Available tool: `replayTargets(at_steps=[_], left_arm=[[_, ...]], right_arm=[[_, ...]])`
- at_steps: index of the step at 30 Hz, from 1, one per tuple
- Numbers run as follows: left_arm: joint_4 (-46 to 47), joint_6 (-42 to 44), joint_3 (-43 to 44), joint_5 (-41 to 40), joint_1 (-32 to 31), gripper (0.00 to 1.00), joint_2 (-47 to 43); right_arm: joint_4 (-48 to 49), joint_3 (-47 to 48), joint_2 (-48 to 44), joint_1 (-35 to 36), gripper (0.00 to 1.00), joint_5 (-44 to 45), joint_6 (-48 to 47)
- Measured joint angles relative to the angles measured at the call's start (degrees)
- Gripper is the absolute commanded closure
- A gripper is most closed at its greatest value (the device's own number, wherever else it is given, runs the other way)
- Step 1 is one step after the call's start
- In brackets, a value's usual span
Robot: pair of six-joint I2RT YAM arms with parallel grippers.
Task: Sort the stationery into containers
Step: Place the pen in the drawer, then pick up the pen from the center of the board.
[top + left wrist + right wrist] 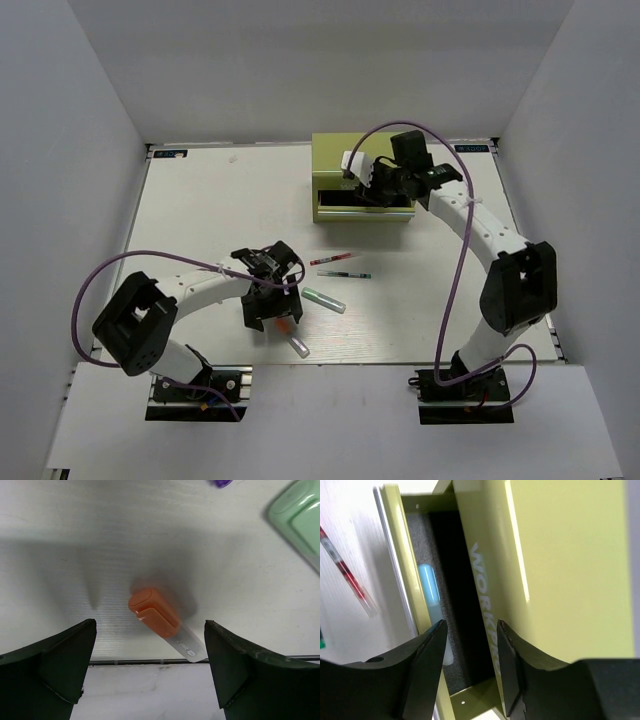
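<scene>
The left gripper (150, 672) hangs wide open and empty over the orange-capped marker (154, 613). The marker lies slantwise between the fingers, close to the near edge of the table (75, 540). The green-capped marker (297, 517) lies apart, to the right.

At the back, a little right of the middle, the right gripper (470, 675) stands about half parted over the open drawer (411, 565) of the tool chest (555, 555), holding nothing. The light-blue marker (429, 586) lies inside the drawer, seemingly clear of the fingers, though one finger hides part of its middle.

Because the orange-capped marker lies askew, closing jaws could catch only its cap. It might then swivel or roll off the near edge. The right fingers sit close to the drawer front, so a careless lift could snag it and drag the chest.
</scene>
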Motion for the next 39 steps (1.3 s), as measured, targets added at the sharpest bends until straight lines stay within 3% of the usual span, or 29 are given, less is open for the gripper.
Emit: replayTargets(at_steps=[9, 12, 14, 15, 17, 24, 26, 28, 30, 31, 33, 36, 39], left_arm=[[-1.16, -7.37, -0.07, -0.39, -3.1, 0.12, 2.49], [-0.22, -11.21, -0.68, -1.77, -4.07, 0.24, 2.82], [-0.74, -13.11, -0.24, -2.34, -4.5, 0.37, 3.61], [-1.14, -13.88, 0.31, -2.51, -4.7, 0.44, 4.46], [-2.36, -14.88, 2.34, -2.45, -5.03, 0.57, 6.84], [-2.71, -15.13, 5.33, -2.19, -5.88, 0.82, 9.6], [-2.29, -14.1, 5.29, -2.73, -6.03, 0.91, 9.07], [-0.52, -11.85, 5.31, -4.26, -6.27, 0.96, 8.07], [2.34, -8.98, 5.62, -5.7, -6.27, 0.98, 6.54], [3.69, -7.26, 6.1, -6.25, -6.27, 0.98, 5.35], [6.78, -3.69, 7.8, -7.23, -5.9, 1.0, 2.54], [12.52, 1.95, 12.35, -9.55, -5.68, 1.0, -0.04], [18.84, 7.19, 17.46, -12.44, -5.31, 1.0, -0.09]], right_arm=[[3.89, -2.82, -7.87, -0.31, 0.46, -4.11, 6.12], [5.09, -4.02, -9.33, -0.52, 0.4, -5.6, 8.59], [5.38, -4.74, -9.94, -0.63, 0.26, -6.47, 10.45], [5.53, -5.09, -10.19, -0.74, 0.1, -6.71, 11.34], [5.99, -5.92, -10.62, -0.9, 0.1, -6.69, 13.27], [6.08, -9.42, -14.29, -1.6, 0.1, -4.33, 21.14], [6.36, -10.95, -16.11, -2.36, 0.15, -3.65, 22.84], [7.06, -13.18, -18.34, -3.28, 0.32, -2.99, 24.39], [7.76, -15.65, -20.81, -4.26, 0.52, -2.16, 26.18], [8.46, -16.74, -21.88, -4.81, 0.73, -1.46, 27.23], [9.68, -18.47, -23.58, -5.7, 0.9, -0.28, 29.05], [11.06, -19.39, -24.48, -7.23, 0.97, 1.25, 31.67], [12.35, -19.89, -24.48, -8.46, 0.97, 1.92, 33.18]])
